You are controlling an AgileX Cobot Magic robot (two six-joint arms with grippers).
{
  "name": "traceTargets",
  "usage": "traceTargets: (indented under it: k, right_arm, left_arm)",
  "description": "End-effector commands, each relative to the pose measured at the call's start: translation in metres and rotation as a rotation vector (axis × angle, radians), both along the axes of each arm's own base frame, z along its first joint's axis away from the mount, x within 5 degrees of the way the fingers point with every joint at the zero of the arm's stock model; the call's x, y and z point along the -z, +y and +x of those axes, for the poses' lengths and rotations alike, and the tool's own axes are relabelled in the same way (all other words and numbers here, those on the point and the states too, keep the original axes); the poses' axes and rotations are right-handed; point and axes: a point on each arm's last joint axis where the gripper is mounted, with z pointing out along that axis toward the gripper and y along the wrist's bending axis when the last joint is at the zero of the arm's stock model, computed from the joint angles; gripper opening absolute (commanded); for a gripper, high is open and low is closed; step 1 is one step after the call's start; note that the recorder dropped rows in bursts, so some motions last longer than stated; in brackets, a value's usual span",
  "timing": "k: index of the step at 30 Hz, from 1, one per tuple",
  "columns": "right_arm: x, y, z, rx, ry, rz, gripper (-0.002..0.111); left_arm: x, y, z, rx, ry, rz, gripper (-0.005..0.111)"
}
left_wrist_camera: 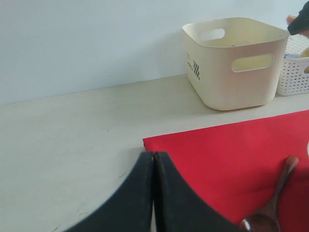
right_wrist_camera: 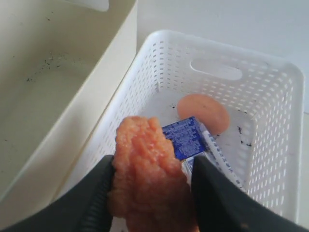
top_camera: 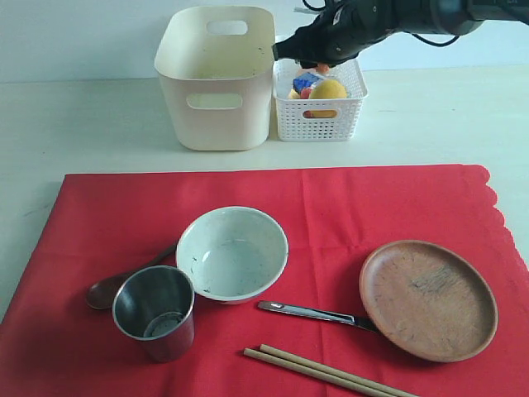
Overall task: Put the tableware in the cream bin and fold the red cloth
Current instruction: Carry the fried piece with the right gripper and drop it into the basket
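On the red cloth (top_camera: pixel 347 207) lie a pale bowl (top_camera: pixel 232 252), a steel cup (top_camera: pixel 155 311), a dark spoon (top_camera: pixel 111 288), a silver knife (top_camera: pixel 310 313), tan chopsticks (top_camera: pixel 326 372) and a brown wooden plate (top_camera: pixel 428 299). The cream bin (top_camera: pixel 216 78) stands behind the cloth with nothing in it. My right gripper (right_wrist_camera: pixel 152 179) hangs over the white lattice basket (right_wrist_camera: pixel 270 145), shut on a lumpy orange toy food piece (right_wrist_camera: pixel 145 169). My left gripper (left_wrist_camera: pixel 154 155) is shut and empty, well above the table near the cloth's corner (left_wrist_camera: pixel 227 154) and the spoon (left_wrist_camera: pixel 273 208); the exterior view does not show it.
The white lattice basket (top_camera: pixel 318 116) touches the cream bin's right side and holds a lemon (top_camera: pixel 328 89), a blue milk carton (right_wrist_camera: pixel 186 137) and a flat orange piece (right_wrist_camera: pixel 203 111). Bare pale table surrounds the cloth on the left and behind.
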Motion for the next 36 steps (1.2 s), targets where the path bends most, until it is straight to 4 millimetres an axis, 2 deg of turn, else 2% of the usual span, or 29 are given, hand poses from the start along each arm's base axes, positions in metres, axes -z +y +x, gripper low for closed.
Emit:
traceTargets:
  k: [1, 6, 12, 15, 21, 24, 26, 27, 28, 29, 31, 32, 36]
  right_arm:
    - [-0.006, 0.000, 0.004, 0.000, -0.058, 0.016, 0.023]
    - [-0.007, 0.001, 0.005, -0.001, -0.080, 0.024, 0.048]
    - [-0.009, 0.001, 0.003, 0.022, -0.043, 0.063, 0.073]
    - [-0.018, 0.001, 0.001, 0.022, -0.045, 0.066, 0.078]
    - [-0.048, -0.006, -0.010, -0.005, -0.048, -0.009, 0.077]
    - [-0.065, -0.011, -0.018, -0.014, -0.036, -0.059, 0.074]
    - [-0.084, -0.017, -0.027, -0.017, -0.030, -0.100, 0.061]
    - [-0.094, -0.019, -0.033, -0.013, -0.017, -0.108, 0.047]
    - [-0.098, -0.021, -0.036, -0.011, -0.007, -0.120, 0.040]
    - [-0.106, -0.024, -0.042, -0.006, 0.013, -0.128, 0.024]
    - [-0.117, -0.028, -0.052, 0.002, 0.048, -0.140, 0.005]
    - [-0.122, -0.030, -0.057, 0.006, 0.066, -0.147, 0.000]
    - [-0.133, -0.036, -0.072, 0.015, 0.141, -0.170, 0.000]
  left_arm:
    - [0.001, 0.000, 0.000, -0.001, -0.006, 0.001, 0.002]
    - [0.001, 0.000, 0.000, -0.001, -0.006, 0.001, 0.002]
    - [0.001, 0.000, 0.000, -0.001, -0.006, 0.001, 0.002]
    - [0.001, 0.000, 0.000, -0.001, -0.006, 0.001, 0.002]
    - [0.001, 0.000, 0.000, -0.001, -0.006, 0.001, 0.002]
    - [0.001, 0.000, 0.000, -0.001, -0.006, 0.001, 0.002]
    - [0.001, 0.000, 0.000, -0.001, -0.006, 0.001, 0.002]
    - [0.001, 0.000, 0.000, -0.001, -0.006, 0.001, 0.002]
    - [0.001, 0.000, 0.000, -0.001, -0.006, 0.001, 0.002]
    - [0.001, 0.000, 0.000, -0.001, -0.006, 0.001, 0.002]
    - [0.001, 0.000, 0.000, -0.001, -0.006, 0.001, 0.002]
    - [0.001, 0.000, 0.000, -0.001, -0.006, 0.001, 0.002]
    - [0.001, 0.000, 0.000, -0.001, -0.006, 0.001, 0.002]
